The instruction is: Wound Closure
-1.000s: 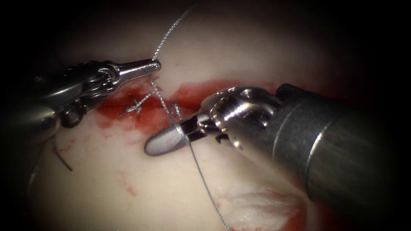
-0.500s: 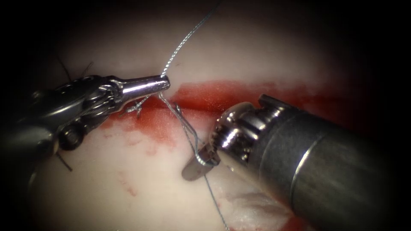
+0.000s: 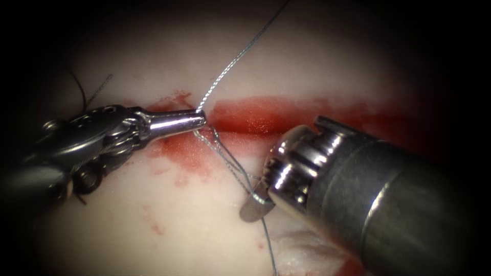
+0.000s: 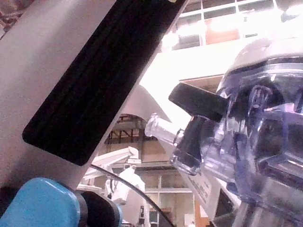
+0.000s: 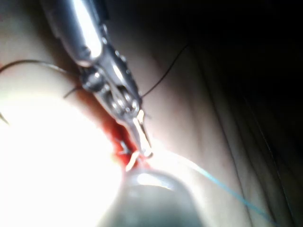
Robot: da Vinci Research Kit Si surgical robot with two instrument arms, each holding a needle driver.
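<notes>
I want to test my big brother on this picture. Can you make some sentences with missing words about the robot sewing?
1. The left gripper is shut on the ____.
2. The thread is wrapped around the ____ gripper.
3. The fluid along the cut in the tissue is ____ in colour.

Missing words: thread; right; red

Endoscope close above cut (image 3: 266, 115); right wrist shares it.

tissue (image 3: 153, 235) | red fluid (image 3: 255, 115); thread (image 3: 225, 153) lying across
</notes>
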